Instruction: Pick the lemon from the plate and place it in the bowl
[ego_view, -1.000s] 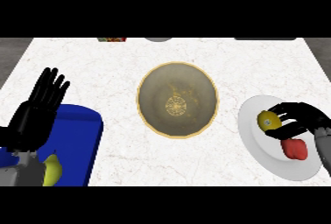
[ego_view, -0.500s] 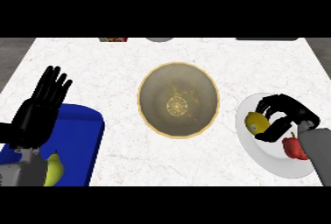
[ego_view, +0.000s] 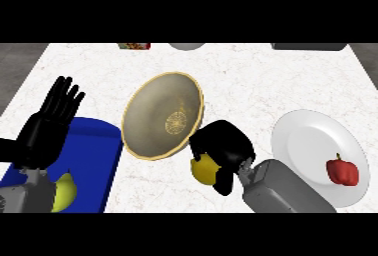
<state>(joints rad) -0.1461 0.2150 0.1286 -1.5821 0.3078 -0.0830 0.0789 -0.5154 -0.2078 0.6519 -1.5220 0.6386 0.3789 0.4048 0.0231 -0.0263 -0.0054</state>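
My right hand (ego_view: 225, 147) is curled round the yellow lemon (ego_view: 202, 170), whose lower left side shows under the fingers. The hand hangs over the counter between the white plate (ego_view: 310, 135) on the right and the tan bowl (ego_view: 162, 115), close to the bowl's right rim. The bowl holds nothing that I can see. My left hand (ego_view: 48, 127) rests open at the left, fingers up.
A red bell pepper (ego_view: 342, 170) lies on the white plate. A blue plate (ego_view: 92, 160) at the lower left holds a yellow-green fruit (ego_view: 65, 192), partly behind my left forearm. Small items stand along the counter's far edge.
My right hand has lifted the lemon off the white plate and carried it left to the bowl's right rim. The view has shifted. The left hand stays as it was.
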